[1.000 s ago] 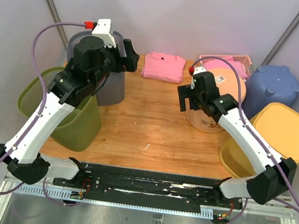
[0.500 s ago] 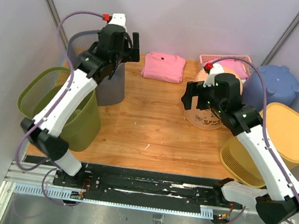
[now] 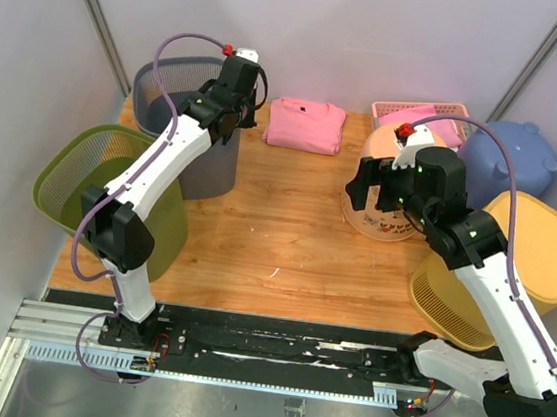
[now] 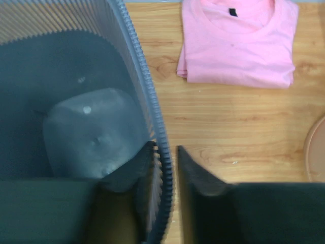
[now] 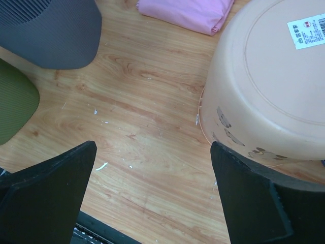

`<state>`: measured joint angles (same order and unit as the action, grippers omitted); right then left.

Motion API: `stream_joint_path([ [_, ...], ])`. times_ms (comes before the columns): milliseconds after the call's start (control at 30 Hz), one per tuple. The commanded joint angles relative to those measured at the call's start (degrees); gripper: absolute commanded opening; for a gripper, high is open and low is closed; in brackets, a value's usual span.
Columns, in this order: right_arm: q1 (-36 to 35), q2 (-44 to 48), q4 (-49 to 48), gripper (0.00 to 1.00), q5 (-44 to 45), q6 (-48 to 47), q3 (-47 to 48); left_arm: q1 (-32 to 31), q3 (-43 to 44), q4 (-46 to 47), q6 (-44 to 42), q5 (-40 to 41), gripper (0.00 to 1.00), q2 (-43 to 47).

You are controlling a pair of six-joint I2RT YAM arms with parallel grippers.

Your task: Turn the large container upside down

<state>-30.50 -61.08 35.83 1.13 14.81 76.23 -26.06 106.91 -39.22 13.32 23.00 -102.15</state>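
On the wooden table [image 3: 275, 238], at the far left corner, I'm straddling the rim of the grey bin [image 3: 211, 166] with the left gripper [image 4: 166, 155] barely parted and unclamped, the right gripper [image 5: 152, 150] gaping empty, and I'm likely risking the thin wall slipping out mid-flip.

grey bin [image 4: 76, 76] cropped, left fingers [image 4: 199, 175] blurred

Wooden table [image 3: 265, 237]: middle bare, grain scuffed, a few white flecks [image 5: 101, 166]. Grey mesh bin [image 3: 210, 166] stands upright at far left corner. Folded pink shirt [image 3: 306, 125] lies flat at far edge, centre. Peach tub [image 5: 264, 101] sits upside down at right. Pink basket [image 3: 440, 113] at far right corner, probably on the top; edge hidden.
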Motion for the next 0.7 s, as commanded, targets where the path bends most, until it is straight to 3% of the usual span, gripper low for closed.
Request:
stream_joint_path([
  [0,-0.5,1.32,1.4,0.98,2.8,0.05,-0.35,-0.21,-0.24,1.32,-0.44,-6.22,0.14,1.7],
  [67,-0.52,1.55,1.7,0.98,3.67,-0.25,-0.08,-0.14,-0.13,1.24,-0.57,-7.92,0.01,2.67],
  [100,-0.52,1.73,1.84,0.98,4.21,-0.42,0.12,-0.17,-0.17,1.18,-0.58,-9.18,0.0,3.5],
  [433,-0.48,2.68,2.61,0.98,9.26,-1.88,2.53,-1.64,-0.8,2.65,5.83,-28.04,0.0,16.1],
  [667,-0.47,3.13,2.69,0.98,10.29,-1.98,2.99,-1.62,-7.51,8.8,11.21,-42.28,0.0,22.24],
])
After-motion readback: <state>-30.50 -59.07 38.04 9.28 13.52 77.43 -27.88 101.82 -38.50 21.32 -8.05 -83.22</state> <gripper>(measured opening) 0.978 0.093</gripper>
